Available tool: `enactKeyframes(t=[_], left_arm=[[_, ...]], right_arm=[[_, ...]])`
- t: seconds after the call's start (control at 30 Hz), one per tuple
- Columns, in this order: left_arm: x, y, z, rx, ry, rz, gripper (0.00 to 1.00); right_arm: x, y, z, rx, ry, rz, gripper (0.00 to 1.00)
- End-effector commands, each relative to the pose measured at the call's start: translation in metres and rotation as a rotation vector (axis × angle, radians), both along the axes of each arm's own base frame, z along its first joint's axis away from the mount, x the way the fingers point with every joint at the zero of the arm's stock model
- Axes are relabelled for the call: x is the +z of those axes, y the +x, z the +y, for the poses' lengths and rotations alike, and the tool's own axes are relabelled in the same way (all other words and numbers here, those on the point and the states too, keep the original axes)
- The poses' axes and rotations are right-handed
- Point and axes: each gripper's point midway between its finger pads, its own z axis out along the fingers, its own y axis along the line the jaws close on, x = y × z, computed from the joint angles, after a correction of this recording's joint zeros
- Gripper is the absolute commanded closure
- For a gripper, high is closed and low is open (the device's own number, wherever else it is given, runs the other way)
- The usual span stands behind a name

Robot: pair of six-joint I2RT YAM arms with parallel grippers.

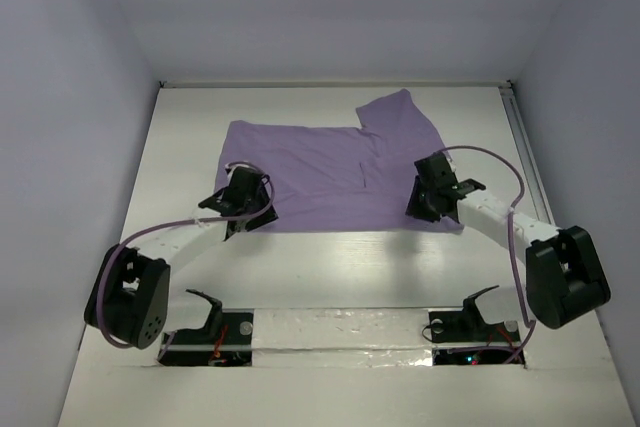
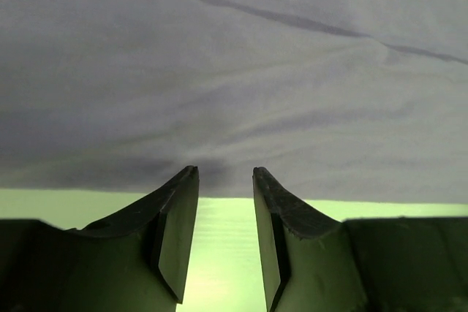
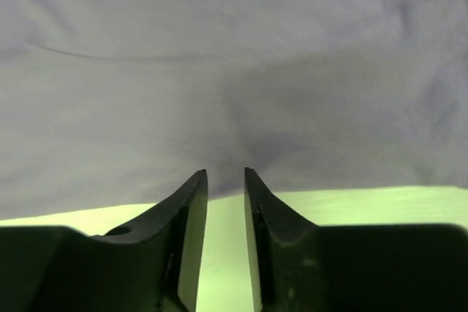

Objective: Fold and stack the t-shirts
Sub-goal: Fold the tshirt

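The lavender t-shirt (image 1: 320, 172) lies flat on the white table (image 1: 330, 267), with one sleeve (image 1: 400, 112) sticking out at the back right. My left gripper (image 1: 238, 219) stands at the shirt's near left edge. In the left wrist view the left gripper (image 2: 223, 172) is open, tips at the hem of the t-shirt (image 2: 234, 71), with bare table between the fingers. My right gripper (image 1: 425, 209) stands at the near right edge. In the right wrist view the right gripper (image 3: 225, 172) is narrowly open, tips touching the hem of the t-shirt (image 3: 234, 71).
White walls enclose the table on the left (image 1: 70, 147), back (image 1: 330, 7) and right (image 1: 590, 97). A rail (image 1: 520, 137) runs along the right edge. The arm bases (image 1: 340, 332) sit at the near edge.
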Motion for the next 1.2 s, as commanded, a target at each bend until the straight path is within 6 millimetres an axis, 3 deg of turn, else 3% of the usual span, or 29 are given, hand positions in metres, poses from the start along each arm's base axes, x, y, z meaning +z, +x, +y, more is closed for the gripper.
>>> enactKeyframes(t=[0.0,0.03,0.07,0.1,0.13,0.2,0.27,0.37,0.4,0.5,0.53,0.6,0.67,0.8,0.9,0.97,1.07,1.1,1.13,1.17], left_arm=[[0.04,0.018,-0.025,-0.064,-0.009,-0.094,0.67],[0.042,0.02,-0.032,-0.074,-0.019,-0.094,0.67],[0.04,0.023,-0.044,-0.094,-0.03,-0.09,0.68],[0.039,0.025,-0.047,-0.095,-0.043,-0.086,0.68],[0.036,0.024,-0.055,-0.111,-0.065,-0.076,0.71],[0.024,0.028,-0.064,-0.118,-0.094,-0.055,0.75],[0.01,0.031,-0.062,-0.113,-0.065,-0.035,0.82],[-0.025,0.027,-0.049,-0.084,0.003,0.049,0.86],[-0.04,0.015,-0.046,-0.085,0.009,0.098,0.86],[-0.054,-0.015,-0.042,-0.088,-0.039,0.183,0.86],[-0.056,-0.024,-0.042,-0.096,-0.054,0.207,0.85],[-0.057,-0.044,-0.039,-0.103,-0.085,0.227,0.85],[-0.05,-0.059,-0.049,-0.108,-0.164,0.253,0.83],[-0.043,-0.079,-0.047,-0.081,-0.188,0.287,0.85],[-0.026,-0.069,-0.041,-0.042,-0.144,0.259,0.84],[-0.01,-0.055,-0.034,-0.031,-0.108,0.207,0.82],[0.02,-0.024,-0.032,-0.012,-0.095,0.107,0.75],[0.05,0.001,-0.037,-0.026,-0.095,0.026,0.74],[0.068,0.024,-0.028,0.008,-0.07,-0.034,0.71],[0.083,0.042,-0.022,0.032,-0.048,-0.082,0.69]], right_arm=[[0.046,0.03,0.029,0.091,0.068,-0.115,0.66],[0.047,0.032,0.038,0.109,0.086,-0.113,0.69],[0.053,0.037,0.053,0.139,0.131,-0.126,0.78],[0.051,0.035,0.069,0.164,0.159,-0.12,0.97],[0.041,0.034,0.078,0.179,0.166,-0.097,1.0],[0.036,0.039,0.096,0.199,0.191,-0.099,1.0],[0.014,0.038,0.107,0.215,0.183,-0.063,1.0],[-0.016,0.04,0.109,0.194,0.173,-0.014,1.0],[-0.023,0.039,0.107,0.181,0.167,-0.005,1.0],[-0.043,0.019,0.098,0.157,0.164,0.046,1.0],[-0.054,0.004,0.089,0.148,0.151,0.081,1.0],[-0.051,-0.015,0.086,0.149,0.16,0.088,1.0],[-0.057,-0.044,0.08,0.162,0.176,0.139,1.0],[-0.051,-0.08,0.072,0.172,0.209,0.198,1.0],[-0.04,-0.089,0.074,0.198,0.237,0.21,1.0],[-0.031,-0.086,0.074,0.224,0.229,0.194,1.0],[0.002,-0.058,0.086,0.258,0.224,0.11,0.91],[0.011,-0.051,0.084,0.27,0.191,0.088,0.86],[0.04,-0.03,0.094,0.281,0.209,0.013,0.83],[0.053,-0.018,0.093,0.272,0.208,-0.019,0.79]])
